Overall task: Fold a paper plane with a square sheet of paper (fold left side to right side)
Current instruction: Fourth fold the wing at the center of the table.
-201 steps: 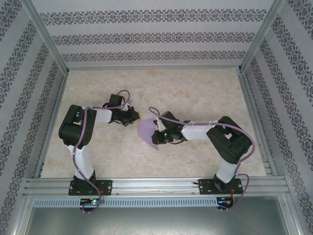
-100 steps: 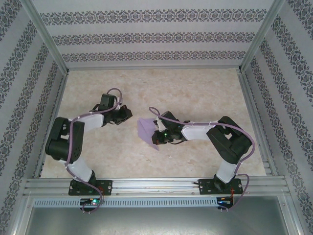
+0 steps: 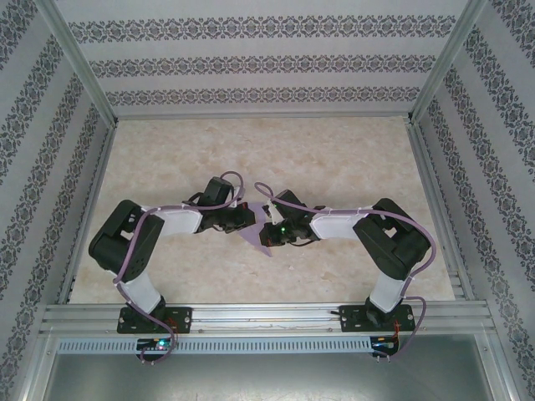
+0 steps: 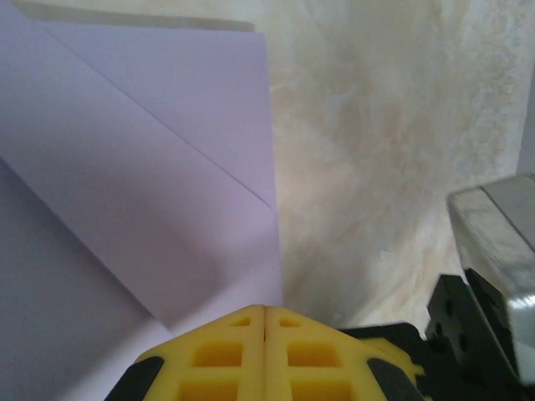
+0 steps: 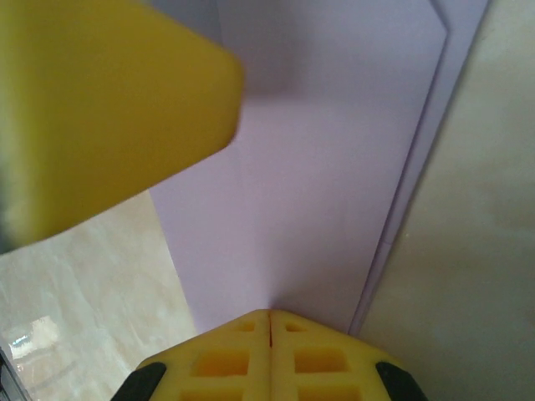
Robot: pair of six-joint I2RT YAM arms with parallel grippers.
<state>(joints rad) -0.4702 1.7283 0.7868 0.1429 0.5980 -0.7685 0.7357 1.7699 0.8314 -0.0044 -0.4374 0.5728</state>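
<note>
The lilac sheet of paper (image 3: 255, 241) lies on the table between the two arms, folded into layers with a point toward the near side. In the left wrist view the paper (image 4: 150, 184) shows a diagonal crease, and my left gripper (image 4: 266, 307) is shut with its yellow tips at the paper's right edge. My right gripper (image 5: 269, 313) is also shut, tips down on the folded paper (image 5: 326, 184) with nothing between its jaws. From above, the left gripper (image 3: 242, 219) and right gripper (image 3: 267, 230) nearly meet over the paper.
The marble-patterned table (image 3: 334, 159) is bounded by metal rails and patterned walls. The left gripper's yellow finger (image 5: 109, 109) looms at the upper left of the right wrist view. Part of the right arm (image 4: 493, 242) sits close at the right of the left wrist view.
The left arm swung away to the left, then came back right onto the paper. The raised paper flap now lies lower. The right arm has stayed put.
</note>
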